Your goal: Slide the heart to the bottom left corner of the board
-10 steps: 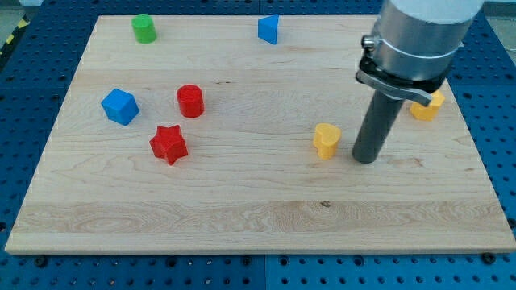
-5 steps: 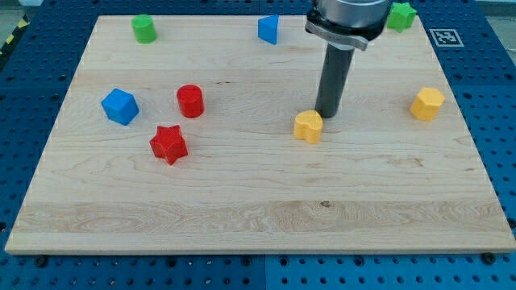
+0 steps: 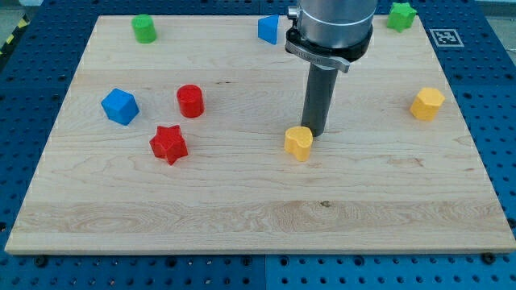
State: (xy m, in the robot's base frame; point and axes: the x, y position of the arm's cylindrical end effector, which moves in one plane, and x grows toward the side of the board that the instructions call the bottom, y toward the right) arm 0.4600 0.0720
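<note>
My tip (image 3: 314,133) sits against the yellow heart (image 3: 298,142) near the middle of the wooden board (image 3: 242,217).

The rod has no jaws to open, so it holds nothing; its end appears to touch the heart's upper right edge, though contact is hard to confirm. The red star (image 3: 168,144), red cylinder (image 3: 190,101) and blue cube (image 3: 120,106) lie well apart toward the view's left.

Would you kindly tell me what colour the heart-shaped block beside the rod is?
Yellow: the heart, seen in the camera view, beside my tip.
</note>
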